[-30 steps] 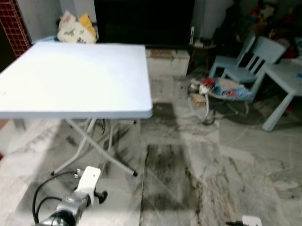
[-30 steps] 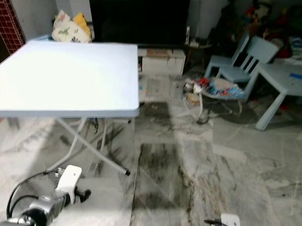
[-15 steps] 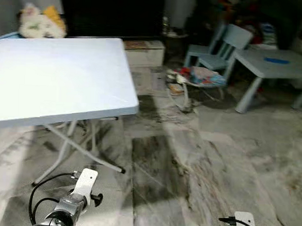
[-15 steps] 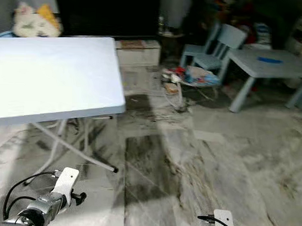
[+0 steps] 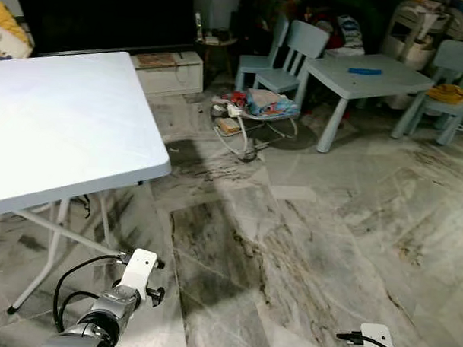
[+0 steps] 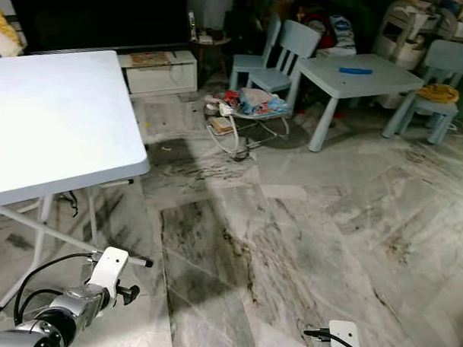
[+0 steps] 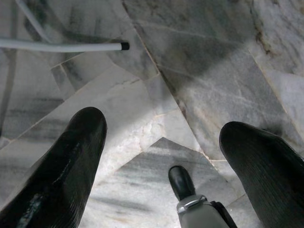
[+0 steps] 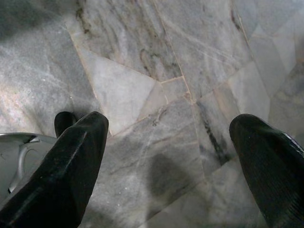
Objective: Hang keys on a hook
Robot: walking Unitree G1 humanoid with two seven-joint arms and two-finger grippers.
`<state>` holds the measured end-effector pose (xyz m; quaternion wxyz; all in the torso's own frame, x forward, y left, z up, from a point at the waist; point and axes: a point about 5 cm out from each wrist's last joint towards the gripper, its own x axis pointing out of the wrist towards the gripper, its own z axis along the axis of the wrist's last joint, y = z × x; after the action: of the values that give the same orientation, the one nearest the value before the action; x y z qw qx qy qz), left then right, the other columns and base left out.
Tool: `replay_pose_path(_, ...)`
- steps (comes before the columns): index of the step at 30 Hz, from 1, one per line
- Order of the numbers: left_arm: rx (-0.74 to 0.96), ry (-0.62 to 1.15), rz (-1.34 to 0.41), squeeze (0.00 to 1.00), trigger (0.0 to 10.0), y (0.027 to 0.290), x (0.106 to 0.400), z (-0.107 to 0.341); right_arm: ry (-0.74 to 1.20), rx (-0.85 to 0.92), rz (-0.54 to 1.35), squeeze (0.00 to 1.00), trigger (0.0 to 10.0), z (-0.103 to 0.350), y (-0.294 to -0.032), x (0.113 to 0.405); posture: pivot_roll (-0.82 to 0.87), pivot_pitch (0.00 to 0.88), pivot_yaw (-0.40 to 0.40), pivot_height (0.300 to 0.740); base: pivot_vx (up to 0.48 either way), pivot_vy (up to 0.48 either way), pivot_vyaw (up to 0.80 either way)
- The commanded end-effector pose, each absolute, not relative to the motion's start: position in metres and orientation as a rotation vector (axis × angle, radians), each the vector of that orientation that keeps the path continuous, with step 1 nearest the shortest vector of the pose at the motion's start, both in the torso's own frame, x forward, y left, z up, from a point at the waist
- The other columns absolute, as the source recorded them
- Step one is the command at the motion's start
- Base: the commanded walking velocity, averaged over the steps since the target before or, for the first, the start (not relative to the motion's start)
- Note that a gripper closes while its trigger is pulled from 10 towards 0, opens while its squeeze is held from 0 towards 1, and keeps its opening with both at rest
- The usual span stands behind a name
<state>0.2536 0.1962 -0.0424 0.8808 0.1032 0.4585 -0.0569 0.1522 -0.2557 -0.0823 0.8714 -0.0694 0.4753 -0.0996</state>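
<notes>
- No keys or hook could be made out anywhere you looked.
- Your left pincer [image 7: 161,142] hung low over the marble floor [image 5: 313,237], fingers apart, gripping nothing.
- Your right pincer [image 8: 166,142] hung likewise, fingers spread.
- A white folding tabletop [image 5: 58,122] stood on your left; pale-blue chairs [image 5: 292,58] beyond.

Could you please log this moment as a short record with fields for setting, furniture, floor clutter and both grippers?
setting: room with marble floor
near furniture: white folding table, on robot's left
far furniture: light blue kids' table with light blue chairs
floor clutter: baby bouncer holding colourful items
left gripper: open, above floor, holding nothing
right gripper: open, above floor, holding nothing
</notes>
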Motion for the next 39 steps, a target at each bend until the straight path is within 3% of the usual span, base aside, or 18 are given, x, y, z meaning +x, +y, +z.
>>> replay_pose_path(1, 0.227, 0.944, -0.117, 0.0, 10.0, 0.196, 0.258, -0.039, 0.987, -0.151, -0.207, 0.0, 10.0, -0.08, -0.257, 0.155, 0.0, 0.0, -0.041, 0.74, 0.0, 0.0, -0.74)
replay_pose_path(39, 0.252, 0.972, -0.135, 0.0, 10.0, 0.207, 0.249, -0.044, 0.995, -0.133, -0.205, 0.0, 10.0, -0.082, -0.253, 0.155, 0.0, 0.0, -0.028, 0.74, 0.0, 0.0, -0.74)
